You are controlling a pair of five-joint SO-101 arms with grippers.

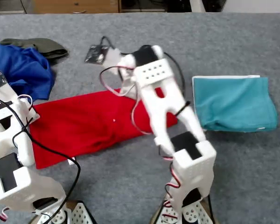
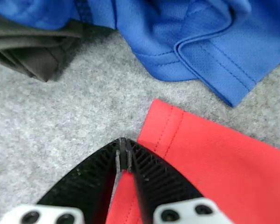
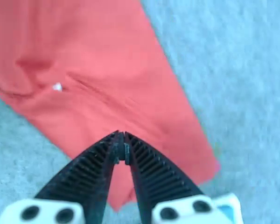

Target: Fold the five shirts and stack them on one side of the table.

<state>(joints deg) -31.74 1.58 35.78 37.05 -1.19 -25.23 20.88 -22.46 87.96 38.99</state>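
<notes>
Four shirts lie on the surface (image 1: pixel 224 42): a blue shirt (image 1: pixel 21 70) and a dark olive shirt (image 1: pixel 42 46) heaped at the far left corner, a red shirt (image 1: pixel 88 123) stretched as a band in the middle, and a teal shirt (image 1: pixel 233 102) folded by the right edge, so the red one looks to be the fold in hand. The left fingers (image 2: pixel 149 177) are closed at its left end and the right fingers (image 3: pixel 154 172) closed over its far edge; the next move likely calls for carrying one end evenly over the other. Whether either pair truly pinches cloth is hard to tell, and the blue shirt is cut off at the left.
</notes>
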